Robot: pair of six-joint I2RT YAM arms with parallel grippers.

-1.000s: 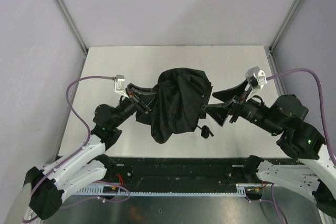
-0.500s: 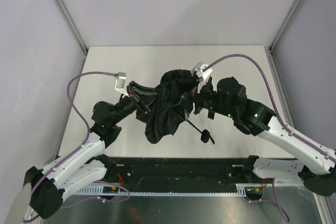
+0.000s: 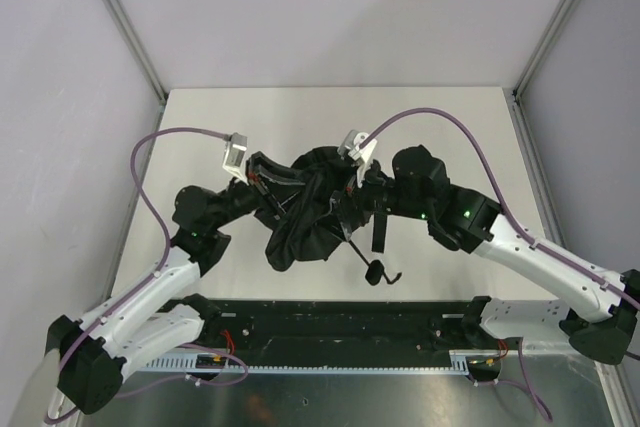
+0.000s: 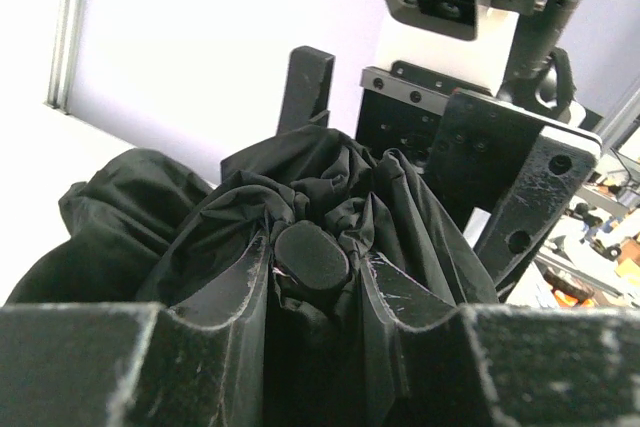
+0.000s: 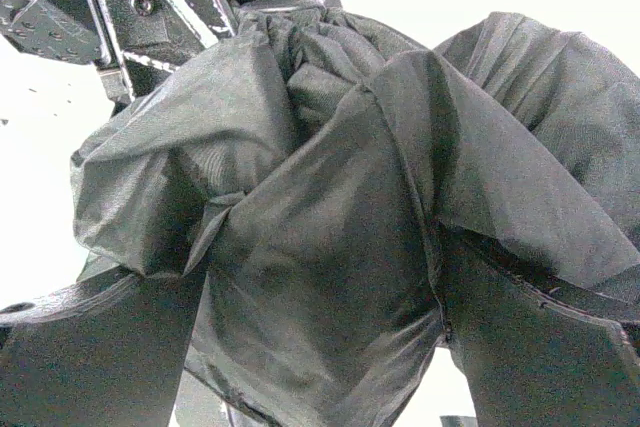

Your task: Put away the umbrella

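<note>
Umbrella (image 3: 298, 229) pinched in left gripper (image 4: 310, 265); right gripper (image 5: 320, 322) straddles it.

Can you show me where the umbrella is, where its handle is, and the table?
umbrella (image 3: 300, 222), top view, bunched black canopy fabric.
handle (image 3: 376, 272), top view, small black knob at the shaft's end.
table (image 3: 230, 117), top view, bare far-left surface.
</note>
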